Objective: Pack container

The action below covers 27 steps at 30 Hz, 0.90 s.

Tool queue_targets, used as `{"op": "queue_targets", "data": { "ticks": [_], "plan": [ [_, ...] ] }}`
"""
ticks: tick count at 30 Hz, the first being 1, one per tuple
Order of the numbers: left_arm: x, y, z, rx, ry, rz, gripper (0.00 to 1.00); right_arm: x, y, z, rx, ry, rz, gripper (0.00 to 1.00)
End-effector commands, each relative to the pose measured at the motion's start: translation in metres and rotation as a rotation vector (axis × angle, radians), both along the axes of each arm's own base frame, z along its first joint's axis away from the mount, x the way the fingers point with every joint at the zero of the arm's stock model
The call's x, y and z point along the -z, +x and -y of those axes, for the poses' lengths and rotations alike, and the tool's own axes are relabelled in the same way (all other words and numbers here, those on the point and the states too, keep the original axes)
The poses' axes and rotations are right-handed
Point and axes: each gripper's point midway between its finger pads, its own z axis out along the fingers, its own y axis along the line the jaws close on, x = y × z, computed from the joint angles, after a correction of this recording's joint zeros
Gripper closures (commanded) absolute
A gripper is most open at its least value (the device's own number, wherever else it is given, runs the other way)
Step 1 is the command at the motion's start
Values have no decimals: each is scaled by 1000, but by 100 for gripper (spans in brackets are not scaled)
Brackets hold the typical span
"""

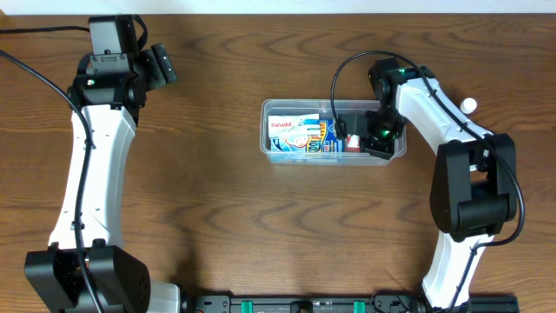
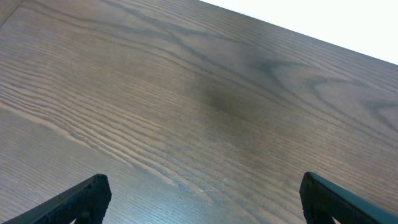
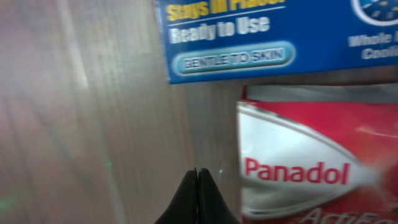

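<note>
Right end effector (image 3: 198,196), fingertips pressed together and gripping nothing, reaches down into the right end of the container (image 1: 264,130), which sits right of centre on the tabletop (image 1: 217,200). Its closed tips are just beside the red Panadol box (image 3: 298,162). From here, a sideways move would likely shove that box against the blue box (image 3: 261,37) above it. Because the clear tub looks light, the same push could slide the whole container across the wood. A careless lift might also catch the rim, and the black cable (image 1: 334,83) looping past the far wall could snag it. By count there is one container. Inside it I make out three boxes: a white-and-blue Panadol box (image 1: 282,130) at the left end, the blue one and the red one. Overlap may hide more. Well apart at the far left corner, the left end effector (image 2: 199,199) hangs wide open and empty over bare wood.
</note>
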Motion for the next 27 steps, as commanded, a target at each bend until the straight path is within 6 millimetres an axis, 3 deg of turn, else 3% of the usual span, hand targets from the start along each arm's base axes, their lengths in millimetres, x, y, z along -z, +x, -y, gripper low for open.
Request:
{"op": "queue_targets", "data": {
  "ticks": [1,8,15,21,25,27],
  "plan": [
    [-13,0,-2,-16,-8,33,2,11,8,7,31,-64,22,99],
    [-13,0,-2,-16,-8,33,2,13,35,10,196,-111,119,98],
    [-13,0,-2,-16,-8,33,2,9,26,4,200,-100,87,99],
    [-13,0,-2,-16,-8,33,2,-19,13,-28,168,9,53,99],
    [-13,0,-2,-16,-8,33,2,-42,6,-32,170,16,69,99],
    [-13,0,-2,-16,-8,33,2,-55,9,-33,254,24,91,99]
  ]
}}
